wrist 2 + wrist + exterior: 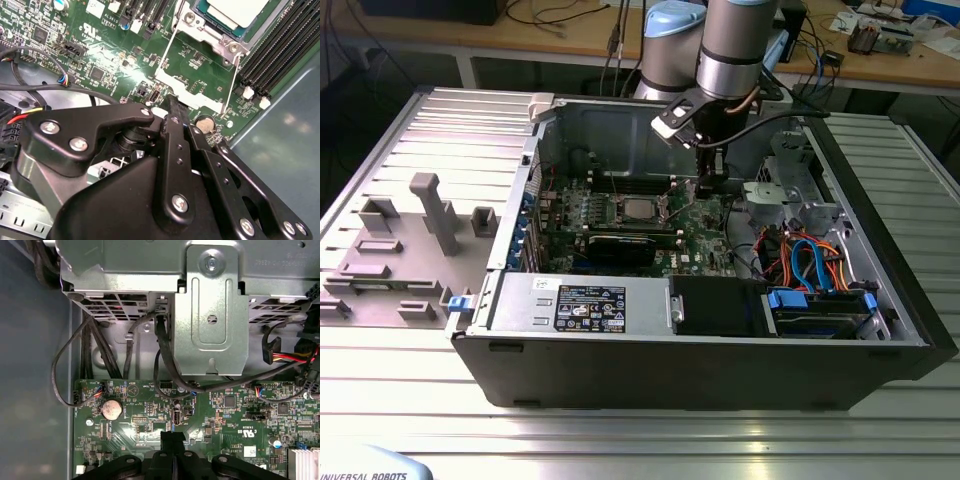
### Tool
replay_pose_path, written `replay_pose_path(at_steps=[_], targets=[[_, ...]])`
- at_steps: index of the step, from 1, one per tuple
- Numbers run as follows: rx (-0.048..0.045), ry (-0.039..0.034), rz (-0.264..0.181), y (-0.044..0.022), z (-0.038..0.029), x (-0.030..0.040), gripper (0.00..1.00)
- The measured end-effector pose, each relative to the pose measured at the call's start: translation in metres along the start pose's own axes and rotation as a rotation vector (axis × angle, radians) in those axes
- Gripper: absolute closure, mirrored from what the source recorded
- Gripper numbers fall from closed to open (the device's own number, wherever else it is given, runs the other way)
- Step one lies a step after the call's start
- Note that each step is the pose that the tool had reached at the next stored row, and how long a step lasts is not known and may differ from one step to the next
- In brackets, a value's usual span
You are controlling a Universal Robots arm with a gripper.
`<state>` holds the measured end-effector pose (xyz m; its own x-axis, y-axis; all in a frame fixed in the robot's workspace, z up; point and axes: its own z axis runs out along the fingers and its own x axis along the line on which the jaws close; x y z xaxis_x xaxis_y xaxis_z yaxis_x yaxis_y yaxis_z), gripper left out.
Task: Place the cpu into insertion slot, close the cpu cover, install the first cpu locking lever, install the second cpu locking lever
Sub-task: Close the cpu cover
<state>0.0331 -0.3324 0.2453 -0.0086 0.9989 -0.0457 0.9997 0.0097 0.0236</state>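
The cpu, with a dull silver top, lies in the insertion slot on the green motherboard. The cpu cover, a thin silver frame, is swung open away from the chip, and green board shows through its window. My gripper hangs inside the case on the exterior view's right of the slot. Its black fingers are shut together with nothing seen between them. In the second wrist view their tips sit at the cover's outer edge.
The open computer case walls me in. A black card lies near the slot, with memory slots beside it. A drive cage with coloured cables, a metal bracket and a coin battery are close by.
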Motion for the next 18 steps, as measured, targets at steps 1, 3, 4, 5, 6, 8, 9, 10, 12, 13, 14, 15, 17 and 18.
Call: replay_pose_path(at_steps=[1, 3, 4, 5, 6, 8, 9, 10, 12, 13, 14, 15, 17, 18], targets=[[0.0, -0.0001, 0.0, -0.0012, -0.0001, 0.0, 0.89], [0.0, 0.0, 0.0, -0.002, -0.0001, 0.0, 0.89], [0.0, 0.0, 0.0, -0.0032, -0.0001, 0.0, 0.89], [0.0, 0.0, 0.0, -0.0037, -0.0001, 0.0, 0.89], [0.0, -0.0001, 0.0, -0.0038, -0.0001, 0.0, 0.89], [0.0, 0.0, 0.0, -0.004, -0.0001, 0.0, 0.89], [0.0, 0.0, 0.0, -0.0046, -0.0001, 0.0001, 0.89], [0.0, 0.0, 0.0, -0.0052, -0.0001, 0.0, 0.89], [0.0, 0.0, 0.0, -0.0059, -0.0002, 0.0, 0.89], [0.0, 0.0, 0.0, -0.0062, -0.0002, 0.0, 0.89], [0.0, 0.0, 0.0, -0.0066, -0.0002, 0.0001, 0.89], [0.0, 0.0, 0.0, -0.0068, -0.0002, 0.0001, 0.89], [0.0, -0.0001, 0.0, -0.0076, -0.0002, 0.0001, 0.89], [0.0, -0.0001, 0.0, -0.0083, -0.0002, 0.0001, 0.89]])
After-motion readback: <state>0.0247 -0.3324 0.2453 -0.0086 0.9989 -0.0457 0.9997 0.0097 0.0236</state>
